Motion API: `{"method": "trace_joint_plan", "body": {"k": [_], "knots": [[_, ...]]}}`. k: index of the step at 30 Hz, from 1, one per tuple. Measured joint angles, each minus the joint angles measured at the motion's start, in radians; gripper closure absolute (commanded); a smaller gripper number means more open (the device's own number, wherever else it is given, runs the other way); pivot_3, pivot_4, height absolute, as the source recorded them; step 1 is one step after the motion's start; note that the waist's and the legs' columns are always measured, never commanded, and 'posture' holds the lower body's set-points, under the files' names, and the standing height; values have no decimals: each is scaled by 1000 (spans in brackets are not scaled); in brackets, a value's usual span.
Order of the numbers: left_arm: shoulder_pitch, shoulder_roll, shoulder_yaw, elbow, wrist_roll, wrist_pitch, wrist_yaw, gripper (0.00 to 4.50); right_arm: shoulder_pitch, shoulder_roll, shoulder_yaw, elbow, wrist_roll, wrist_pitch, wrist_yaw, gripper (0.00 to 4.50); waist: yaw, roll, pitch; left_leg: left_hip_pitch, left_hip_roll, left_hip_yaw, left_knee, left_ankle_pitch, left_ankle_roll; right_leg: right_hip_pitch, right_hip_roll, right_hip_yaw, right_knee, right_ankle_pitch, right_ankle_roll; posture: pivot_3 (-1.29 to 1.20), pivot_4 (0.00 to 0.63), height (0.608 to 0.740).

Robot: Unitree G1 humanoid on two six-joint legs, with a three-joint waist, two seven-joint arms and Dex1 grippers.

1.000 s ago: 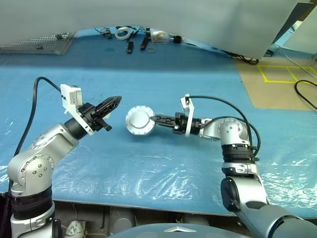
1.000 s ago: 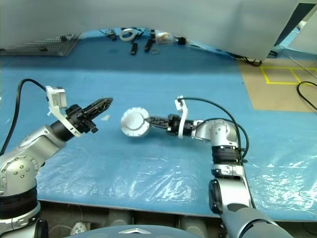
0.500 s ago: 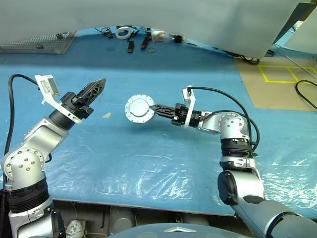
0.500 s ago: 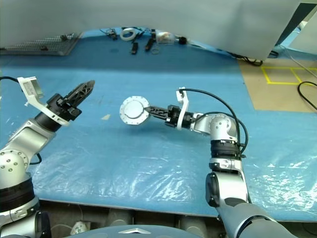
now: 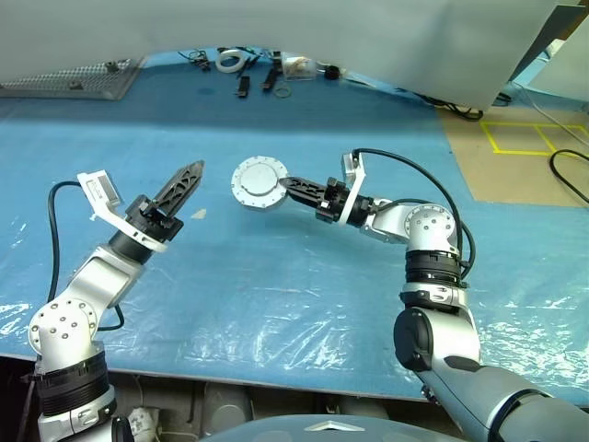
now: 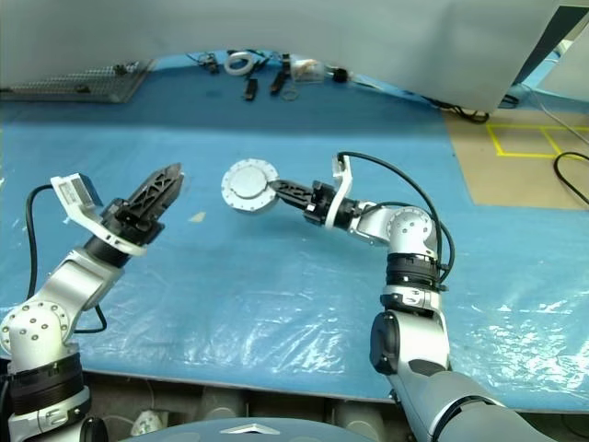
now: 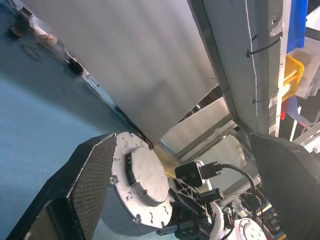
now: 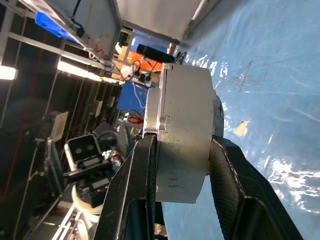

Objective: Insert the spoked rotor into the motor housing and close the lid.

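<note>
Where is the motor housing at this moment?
In the left eye view the motor housing is held up above the blue table, near its middle, clamped in the right claw. The open left claw is to its left, apart from it.

I'm looking over a blue plastic sheet (image 5: 276, 304) that covers the table; at its far edge I see a white ring (image 5: 226, 62) and small black parts (image 5: 241, 87), while a grey mesh panel (image 5: 69, 81) sits far left; a brown patch with yellow tape lines (image 5: 520, 138) lies to the right.
</note>
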Motion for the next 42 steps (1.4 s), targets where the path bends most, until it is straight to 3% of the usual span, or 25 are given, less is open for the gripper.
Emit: {"method": "trace_joint_plan", "body": {"k": [10,25,42], "knots": [[-5,-48,-42,64,-29,-8,7,14,-16,7,-23,-71,120,40,-22,3337,4,0,0,0,0,0,1,0,0,0,0,0,1,0,1,0,150,740],[-62,-104,-147,100,-9,-21,-24,14,-16,7,-12,-93,142,43,-45,3337,5,-1,0,1,0,-1,5,0,0,0,0,1,7,0,1,0,150,740],[-166,-172,-168,187,29,-45,-18,14,-12,0,-7,-93,155,53,-68,3337,10,-1,0,1,0,-1,8,0,0,0,-1,1,9,0,1,0,150,740]]}}
